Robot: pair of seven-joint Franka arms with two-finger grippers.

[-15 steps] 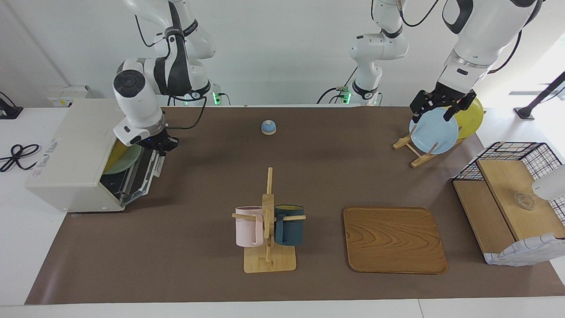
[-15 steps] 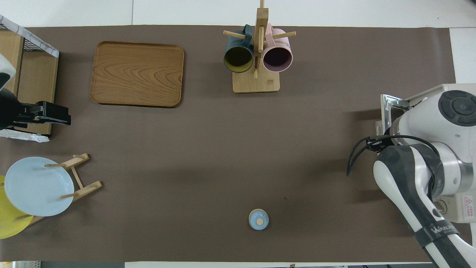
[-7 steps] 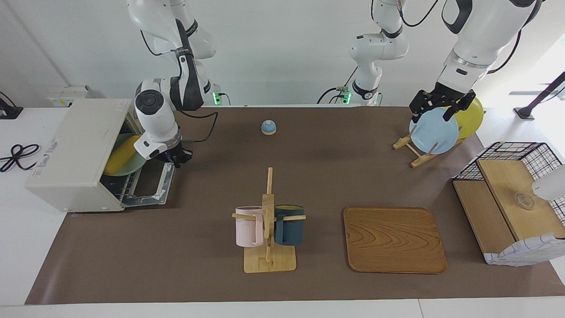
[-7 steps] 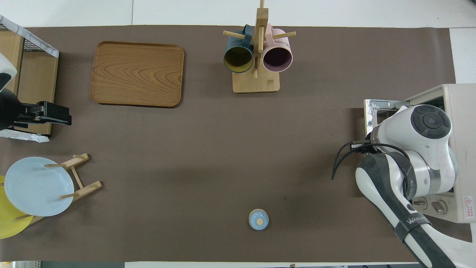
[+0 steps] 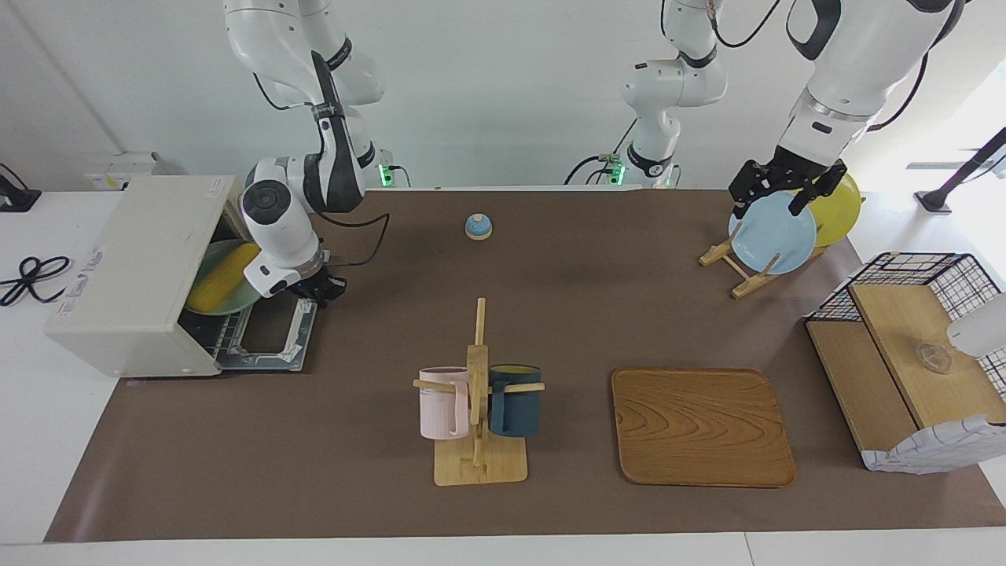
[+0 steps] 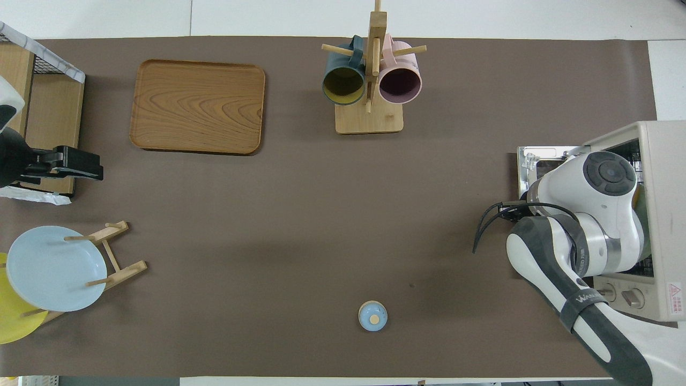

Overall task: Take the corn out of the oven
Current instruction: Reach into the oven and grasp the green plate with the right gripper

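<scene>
Oven [image 5: 134, 271] door lying open, frame left. My right gripper [image 5: 313, 289] hovering over door edge, grip state unclear. Corn [image 5: 222, 277] resting on plate inside: entering level, clearing roof. Left gripper [image 5: 786, 192] waiting high beside shelf, upper right.

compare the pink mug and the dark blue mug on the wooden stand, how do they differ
The pink mug is pale pink with a dark pinkish inside; the dark blue mug is deep teal-blue with a yellowish inside. The pink mug hangs toward the right arm's end of the table, the dark blue mug toward the left arm's. Both hang on pegs of the wooden stand and look alike in size.
</scene>
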